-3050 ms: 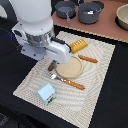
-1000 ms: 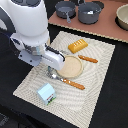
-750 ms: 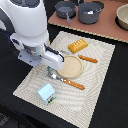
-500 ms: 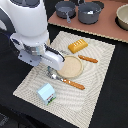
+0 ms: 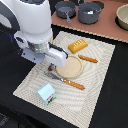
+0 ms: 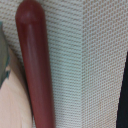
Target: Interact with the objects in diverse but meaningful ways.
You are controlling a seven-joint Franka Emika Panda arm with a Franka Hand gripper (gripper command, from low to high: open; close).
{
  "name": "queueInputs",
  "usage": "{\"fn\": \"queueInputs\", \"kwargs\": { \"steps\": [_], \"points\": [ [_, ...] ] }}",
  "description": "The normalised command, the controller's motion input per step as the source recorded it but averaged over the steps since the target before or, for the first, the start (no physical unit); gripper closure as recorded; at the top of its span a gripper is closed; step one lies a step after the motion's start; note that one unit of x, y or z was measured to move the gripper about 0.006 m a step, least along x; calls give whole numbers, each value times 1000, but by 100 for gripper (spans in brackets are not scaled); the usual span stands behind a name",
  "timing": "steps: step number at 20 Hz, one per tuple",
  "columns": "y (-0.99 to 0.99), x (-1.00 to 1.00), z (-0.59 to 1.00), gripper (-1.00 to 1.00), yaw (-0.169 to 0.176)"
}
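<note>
Since 3 seconds ago the arm has come a little lower and closer to the woven mat [image 5: 95,95], and in the last second it moved a little sideways; the things on the mat kept their places. Now the end effector [image 5: 50,67] is low over the mat, just beside the round beige plate [image 5: 70,67], on the exterior view's left of it. The white arm body hides the fingers in that view, but they are wide open and holding nothing.

Just beside the end effector, toward the near edge of the mat, lies a utensil with an orange handle [image 5: 74,84] and a grey metal end that points to the end effector. The pale blue-white carton [image 5: 46,93] stands upright further in the same direction, near the end effector but apart from it. The golden scored bread loaf [image 5: 78,46] lies beyond the plate, well apart from the end effector. The orange handle of another utensil lies on the far side of the plate, also apart from it.

Well away, on the brown surface [image 5: 107,27] behind the mat, stand 2 dark grey pots [image 5: 89,12], 1 with a long handle.

The wrist view shows a dark red rounded rod [image 6: 35,65] very close to the camera, lying over the woven mat [image 6: 90,60]. What this rod is I cannot say with certainty.
</note>
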Motion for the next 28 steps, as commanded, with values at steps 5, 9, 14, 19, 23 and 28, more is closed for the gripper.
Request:
{"fn": "queueInputs", "kwargs": {
  "steps": [5, 9, 14, 19, 23, 28],
  "points": [
    [0, -349, -99, -100, 0],
    [0, -414, -151, -100, 0],
    [14, -414, -111, -100, 1],
    [118, -334, -126, -100, 5],
    [212, -244, -148, -100, 9],
    [331, -14, -55, -100, 0]
  ]
}}
